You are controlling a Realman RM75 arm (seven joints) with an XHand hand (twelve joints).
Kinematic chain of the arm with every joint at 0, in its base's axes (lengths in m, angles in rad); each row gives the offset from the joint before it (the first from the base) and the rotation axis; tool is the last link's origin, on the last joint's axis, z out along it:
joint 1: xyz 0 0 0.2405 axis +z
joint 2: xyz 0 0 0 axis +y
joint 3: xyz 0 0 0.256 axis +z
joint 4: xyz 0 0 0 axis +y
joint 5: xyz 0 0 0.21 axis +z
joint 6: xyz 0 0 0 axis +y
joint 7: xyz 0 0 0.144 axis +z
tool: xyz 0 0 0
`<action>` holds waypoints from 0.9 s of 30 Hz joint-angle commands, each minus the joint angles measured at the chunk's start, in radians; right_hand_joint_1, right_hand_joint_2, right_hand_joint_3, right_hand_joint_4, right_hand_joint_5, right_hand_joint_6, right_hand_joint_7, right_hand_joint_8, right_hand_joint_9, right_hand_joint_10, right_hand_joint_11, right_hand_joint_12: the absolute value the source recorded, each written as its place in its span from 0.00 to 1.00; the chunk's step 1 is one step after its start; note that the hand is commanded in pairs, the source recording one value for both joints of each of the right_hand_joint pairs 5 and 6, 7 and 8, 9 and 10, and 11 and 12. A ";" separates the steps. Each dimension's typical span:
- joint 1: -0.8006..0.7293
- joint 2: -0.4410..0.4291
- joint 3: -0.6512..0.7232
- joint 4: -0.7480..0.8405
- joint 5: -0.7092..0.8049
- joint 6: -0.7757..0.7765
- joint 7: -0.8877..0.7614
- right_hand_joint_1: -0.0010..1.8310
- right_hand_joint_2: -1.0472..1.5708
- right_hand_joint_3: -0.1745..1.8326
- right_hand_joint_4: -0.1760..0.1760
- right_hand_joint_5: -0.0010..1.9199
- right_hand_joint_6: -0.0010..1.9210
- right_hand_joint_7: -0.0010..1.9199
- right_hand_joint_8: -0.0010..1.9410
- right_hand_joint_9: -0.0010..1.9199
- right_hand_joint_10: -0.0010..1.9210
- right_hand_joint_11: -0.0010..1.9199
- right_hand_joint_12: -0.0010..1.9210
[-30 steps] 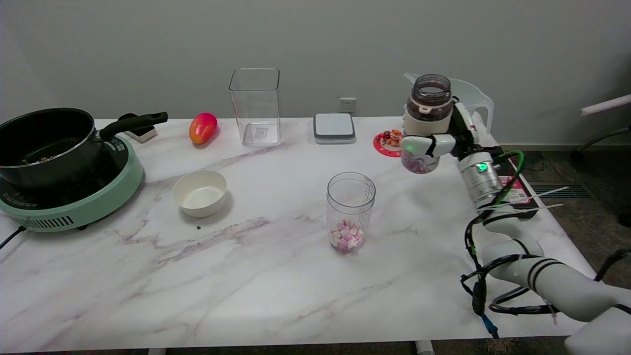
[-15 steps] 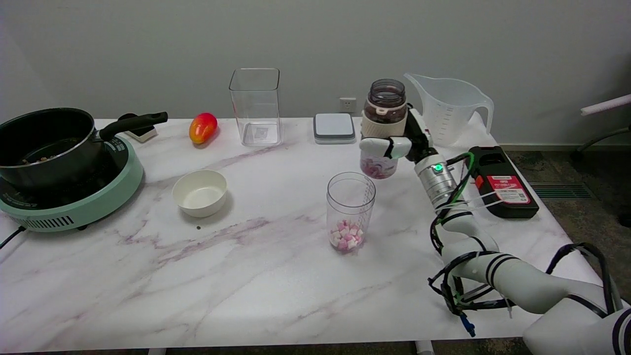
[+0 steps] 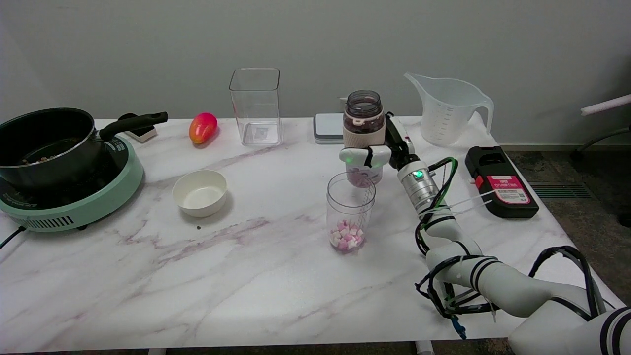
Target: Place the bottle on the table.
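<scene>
Bottle [image 3: 364, 129] and robot hand [image 3: 382, 150] are seen together above the middle of the desk [image 3: 246, 276]: the bottle is gripped around its pale midsection, with white fingers [image 3: 362, 156] wrapped across the front, so that it is kept upright and its open mouth faces up. That upright hold is presumably chosen so the dark contents are not spilled. The base of the bottle is partly hidden behind the rim of a clear cup [image 3: 350, 211], which stands just in front and holds a few pink and white cubes; whether the base already rests on the desk cannot be told, though it appears low and close to the surface. Room for setting down is judged to lie just behind the cup, near the grey box [image 3: 327, 129] at the back. A lowering straight down would be called for, since a forward drift could knock the cup. Bowl [image 3: 199, 192], pot [image 3: 47, 143], measuring jug [image 3: 449, 109] and tall clear container [image 3: 255, 106] are placed well apart from this spot.
</scene>
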 commanded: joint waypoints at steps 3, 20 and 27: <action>0.038 -0.006 0.000 -0.050 0.017 -0.034 -0.089 0.77 0.85 0.27 0.50 0.93 0.93 0.91 0.90 0.79 0.79 0.69 0.69; 0.028 0.011 0.024 -0.108 0.121 -0.083 -0.083 0.77 0.82 0.30 0.50 0.93 0.93 0.90 0.89 0.77 0.77 0.68 0.68; 0.002 0.005 0.028 -0.119 0.232 -0.072 -0.091 0.77 0.82 0.31 0.50 0.95 0.95 0.90 0.89 0.76 0.76 0.67 0.67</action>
